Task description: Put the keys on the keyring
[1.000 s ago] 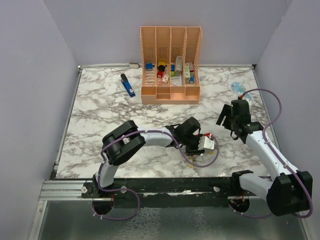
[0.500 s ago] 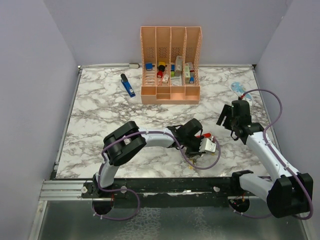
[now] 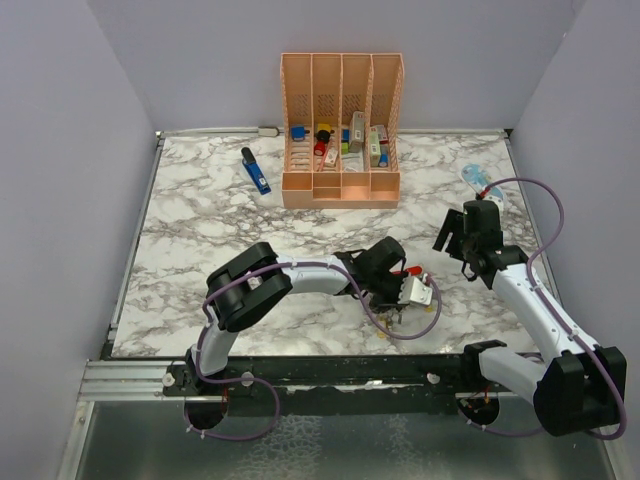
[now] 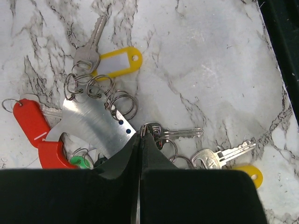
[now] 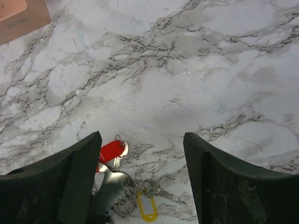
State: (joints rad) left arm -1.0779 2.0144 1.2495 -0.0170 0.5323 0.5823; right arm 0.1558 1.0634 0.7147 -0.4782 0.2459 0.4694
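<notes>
My left gripper [image 4: 141, 136] is pressed fully together. Its tips are down on the keys [image 4: 177, 133], at the head of a silver one; whether a ring is pinched between them I cannot tell. The red keyring [image 4: 52, 153] lies just beside, in the same heap on the marble table [image 4: 215, 60]. My right gripper [image 5: 141, 138] hangs above the table, jaws wide apart, holding nothing.

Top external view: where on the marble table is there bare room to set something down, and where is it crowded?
Bare: the wide left part of the table, bordered by the blue tool, the left wall and the left arm; also the strip between the organizer and the left gripper. Crowded: the keys heaped at the left gripper, near the front edge.
</notes>
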